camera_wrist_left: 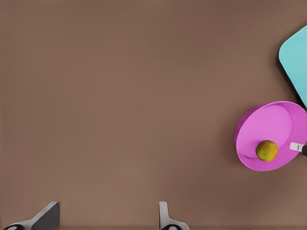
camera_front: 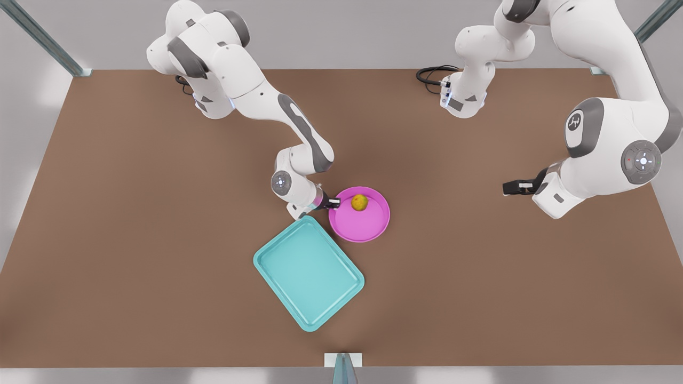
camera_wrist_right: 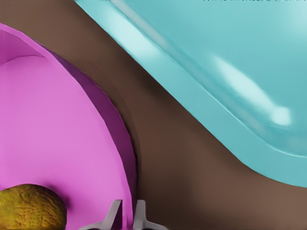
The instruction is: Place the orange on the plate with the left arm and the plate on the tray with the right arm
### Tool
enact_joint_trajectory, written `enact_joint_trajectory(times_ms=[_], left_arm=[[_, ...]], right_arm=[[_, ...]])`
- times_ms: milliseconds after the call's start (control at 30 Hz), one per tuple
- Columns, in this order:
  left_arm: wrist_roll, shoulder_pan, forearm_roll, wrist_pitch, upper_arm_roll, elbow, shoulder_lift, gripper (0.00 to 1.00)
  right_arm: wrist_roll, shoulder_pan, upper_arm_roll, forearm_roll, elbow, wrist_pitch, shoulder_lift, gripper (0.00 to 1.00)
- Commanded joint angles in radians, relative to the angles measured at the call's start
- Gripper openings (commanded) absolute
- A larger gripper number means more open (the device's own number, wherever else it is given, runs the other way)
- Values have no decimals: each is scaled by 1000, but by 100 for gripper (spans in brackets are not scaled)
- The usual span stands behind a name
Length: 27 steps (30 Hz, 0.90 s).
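The orange (camera_front: 359, 202) sits on the plate (camera_front: 368, 226), which rests on the worktop (camera_front: 133, 240) just beside the tray (camera_front: 308, 272). The right tool (camera_front: 335, 202) pinches the plate's rim between its fingers (camera_wrist_right: 114, 216). The left tool (camera_front: 511, 188) waits well apart, fingers (camera_wrist_left: 45, 218) spread, empty.

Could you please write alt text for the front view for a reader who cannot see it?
The right gripper grips the rim of the pink plate, which holds the orange, beside the teal tray on a brown table. The left gripper waits apart at the front view's right.
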Motion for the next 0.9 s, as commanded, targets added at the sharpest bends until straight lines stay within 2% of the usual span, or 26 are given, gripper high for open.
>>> enact_joint_trajectory(times_ms=[0, 367, 433, 633, 867], left_arm=[[0, 0, 1, -1, 0, 0, -1, 100], [0, 0, 2, 1, 0, 0, 0, 100], [0, 0, 1, 1, 0, 0, 0, 100], [-2, -7, 8, -7, 0, 22, 27, 100], [-4, -7, 10, -5, 0, 23, 34, 100]], right_arm=[[12, 1, 1, -5, 1, -3, -3, 23], [24, -5, 1, -4, 2, -16, -52, 21], [36, -14, -8, -4, 28, -79, -66, 21], [44, -172, -9, -5, 48, -141, -115, 21], [36, -370, -8, -2, 114, -199, -104, 21]])
